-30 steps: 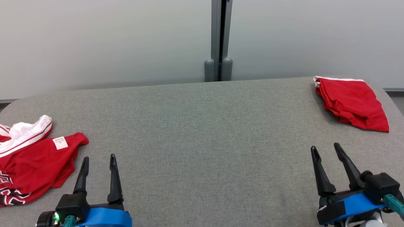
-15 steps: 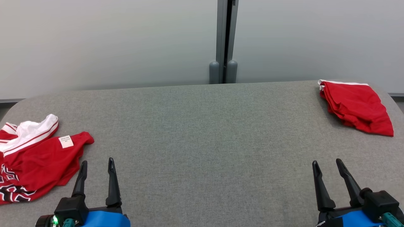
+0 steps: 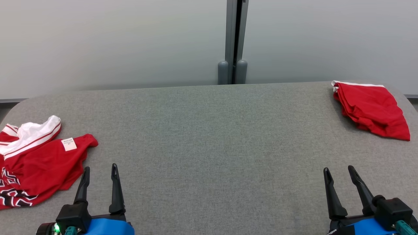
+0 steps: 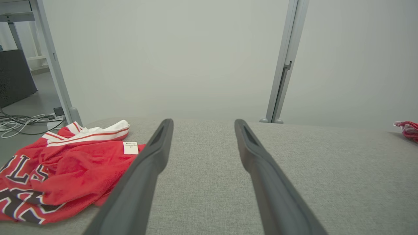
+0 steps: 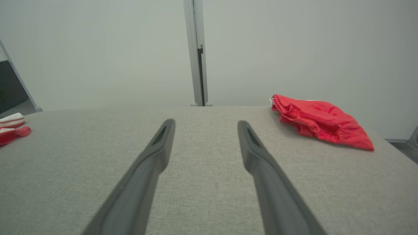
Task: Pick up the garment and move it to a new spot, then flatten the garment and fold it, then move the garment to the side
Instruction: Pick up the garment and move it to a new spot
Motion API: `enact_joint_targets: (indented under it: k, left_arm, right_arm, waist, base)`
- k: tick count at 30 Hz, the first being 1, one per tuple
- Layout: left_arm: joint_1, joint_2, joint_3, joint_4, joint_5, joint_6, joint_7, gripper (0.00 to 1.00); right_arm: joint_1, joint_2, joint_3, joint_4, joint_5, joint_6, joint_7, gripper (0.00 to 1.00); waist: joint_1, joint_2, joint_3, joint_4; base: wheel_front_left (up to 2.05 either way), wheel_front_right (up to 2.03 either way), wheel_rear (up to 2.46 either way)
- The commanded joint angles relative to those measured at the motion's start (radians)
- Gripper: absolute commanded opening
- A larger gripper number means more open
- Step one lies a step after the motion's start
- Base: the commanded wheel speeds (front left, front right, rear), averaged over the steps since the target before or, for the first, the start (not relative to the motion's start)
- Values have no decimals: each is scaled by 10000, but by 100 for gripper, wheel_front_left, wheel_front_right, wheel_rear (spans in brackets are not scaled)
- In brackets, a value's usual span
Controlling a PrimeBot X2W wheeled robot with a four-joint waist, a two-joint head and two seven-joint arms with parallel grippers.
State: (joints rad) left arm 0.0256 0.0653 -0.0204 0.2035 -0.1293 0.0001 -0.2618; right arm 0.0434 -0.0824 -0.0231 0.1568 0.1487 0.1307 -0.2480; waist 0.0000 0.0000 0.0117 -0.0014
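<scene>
Two red garments lie on the grey table (image 3: 209,140) right now: a crumpled jersey (image 3: 42,160) with white trim and black lettering at the near left, and a folded red piece (image 3: 370,109) parked at the far right corner. My guess is the folded one is done and the jersey is the one to work on, so we're at the very first step, the pick-up. Left gripper (image 3: 100,168) hovers just right of the jersey's edge, jaws spread wide, holding nothing. Right gripper (image 3: 338,169) is at the near right, also wide and empty, well apart from both pieces. Next move, I reckon: left arm swings left, drops onto the jersey, pinches a bunch of cloth and carries it to the bare middle.
</scene>
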Motion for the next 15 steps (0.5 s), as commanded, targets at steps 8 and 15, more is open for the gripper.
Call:
enact_joint_targets:
  k: [8,15]
  left_arm:
    - [-126,0,67,38,89,-68,-47,100]
    - [-287,14,154,68,154,-64,-45,100]
  right_arm:
    - [39,23,127,46,-62,1,57,100]
    - [-81,-8,283,119,9,1,45,100]
  waist:
    - [0,0,52,355]
    - [0,0,197,1252]
  base:
    - [0,0,0]
    - [0,0,0]
